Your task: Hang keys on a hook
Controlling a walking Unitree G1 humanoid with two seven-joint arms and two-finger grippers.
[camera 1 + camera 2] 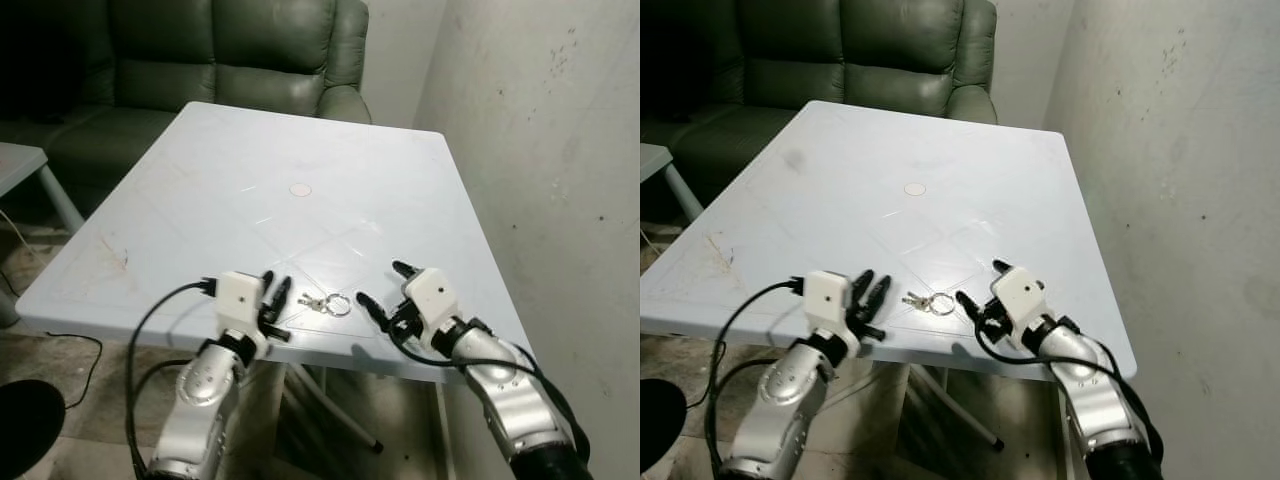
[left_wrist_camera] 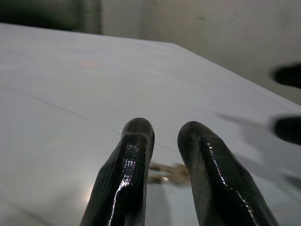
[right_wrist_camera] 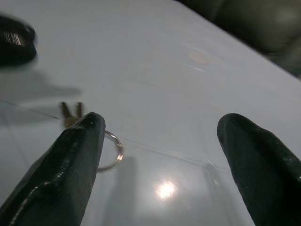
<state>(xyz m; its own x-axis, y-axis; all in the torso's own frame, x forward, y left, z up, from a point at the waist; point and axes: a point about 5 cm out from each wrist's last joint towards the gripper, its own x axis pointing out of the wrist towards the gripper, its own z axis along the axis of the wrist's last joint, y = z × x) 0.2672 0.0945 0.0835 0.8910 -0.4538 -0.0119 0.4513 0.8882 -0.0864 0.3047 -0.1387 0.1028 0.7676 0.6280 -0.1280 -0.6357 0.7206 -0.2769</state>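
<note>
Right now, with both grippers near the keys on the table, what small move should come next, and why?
Probably ease the right gripper toward the keys and close on the ring. Its fingers are spread wide, and the keys lie flat on the white table, ungrasped, between it and the left gripper, whose fingers are nearly together.

I see the keys (image 1: pixel 326 303) lying flat near the white table's (image 1: pixel 250 150) front edge, open tabletop on every side of them. My left gripper (image 1: pixel 276 305) sits just beside them, fingers nearly together; my right gripper (image 1: pixel 383 292) sits near on the other side, fingers spread wide. Between the two, the keys are flanked but untouched. Bare wall (image 1: pixel 560 150) runs close along the table's right edge. Green sofa (image 1: pixel 230 50) blocks the far side.
</note>
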